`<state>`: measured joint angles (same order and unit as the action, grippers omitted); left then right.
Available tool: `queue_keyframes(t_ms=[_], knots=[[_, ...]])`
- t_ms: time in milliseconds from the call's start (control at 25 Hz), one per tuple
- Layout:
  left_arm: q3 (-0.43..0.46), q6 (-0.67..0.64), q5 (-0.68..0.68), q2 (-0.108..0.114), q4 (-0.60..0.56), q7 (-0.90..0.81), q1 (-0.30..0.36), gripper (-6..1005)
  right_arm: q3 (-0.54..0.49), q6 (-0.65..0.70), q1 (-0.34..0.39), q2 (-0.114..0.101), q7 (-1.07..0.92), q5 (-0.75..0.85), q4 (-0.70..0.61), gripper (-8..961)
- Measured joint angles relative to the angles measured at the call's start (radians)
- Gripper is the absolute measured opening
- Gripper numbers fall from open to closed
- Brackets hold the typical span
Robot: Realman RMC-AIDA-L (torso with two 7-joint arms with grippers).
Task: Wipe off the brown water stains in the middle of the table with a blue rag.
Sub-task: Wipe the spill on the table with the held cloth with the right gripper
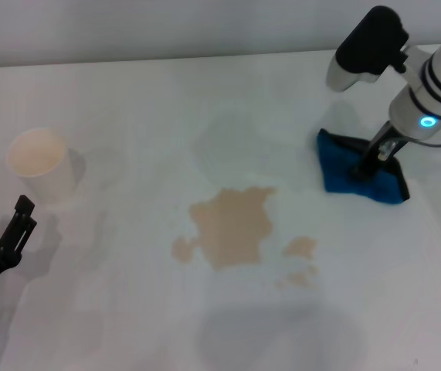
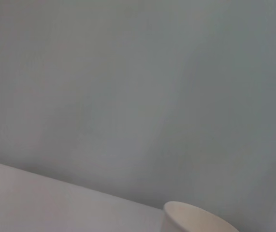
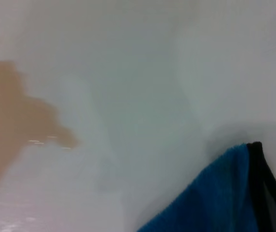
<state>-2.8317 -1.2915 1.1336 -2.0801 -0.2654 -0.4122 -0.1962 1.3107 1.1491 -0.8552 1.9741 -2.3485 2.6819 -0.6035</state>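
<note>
The brown water stains lie in the middle of the white table: one large patch with small spots to its right. They also show in the right wrist view. The blue rag with black edging lies right of the stains. It also shows in the right wrist view. My right gripper stands on the rag from above and is shut on it. My left gripper is open and empty at the table's near left.
A white paper cup stands at the left of the table, just beyond my left gripper. Its rim shows in the left wrist view. A bare strip of table separates the rag from the large stain.
</note>
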Motion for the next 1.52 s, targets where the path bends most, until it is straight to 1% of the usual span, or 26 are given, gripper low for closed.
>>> queue_keyframes(t_ms=[40,120,240,280,480,640,920,1200,1400,1520], knots=[[0.000,0.000,0.000,0.000,0.000,0.000,0.000,786,0.000,0.000,0.000,0.000,0.000,0.000,0.000,71],[0.000,0.000,0.000,0.000,0.000,0.000,0.000,786,0.005,0.031,0.014,0.017,0.003,-0.007,-0.042,70],[0.000,0.000,0.000,0.000,0.000,0.000,0.000,786,0.024,0.068,0.029,0.034,0.006,-0.022,-0.083,70],[0.001,-0.001,0.000,0.000,0.001,0.000,0.000,786,0.039,0.077,0.034,0.036,0.007,-0.036,-0.091,70],[0.002,-0.025,0.000,0.000,0.010,0.000,-0.001,786,0.154,0.104,0.068,0.039,0.010,-0.170,-0.146,69],[0.003,-0.033,0.006,0.000,0.012,0.000,-0.003,786,0.212,0.147,0.094,0.040,0.011,-0.236,-0.192,69],[0.003,-0.035,0.021,0.000,0.012,-0.006,-0.003,786,0.238,0.226,0.132,0.044,0.070,-0.354,-0.206,68],[0.003,-0.035,0.025,0.002,0.022,-0.016,-0.010,785,0.245,0.276,0.149,0.044,0.113,-0.380,-0.204,66],[0.003,-0.035,0.026,0.002,0.023,-0.016,-0.012,785,0.250,0.346,0.166,0.047,0.205,-0.474,-0.191,68],[0.003,-0.035,0.034,0.002,0.025,-0.016,-0.014,785,0.252,0.360,0.166,0.050,0.260,-0.547,-0.179,70]])
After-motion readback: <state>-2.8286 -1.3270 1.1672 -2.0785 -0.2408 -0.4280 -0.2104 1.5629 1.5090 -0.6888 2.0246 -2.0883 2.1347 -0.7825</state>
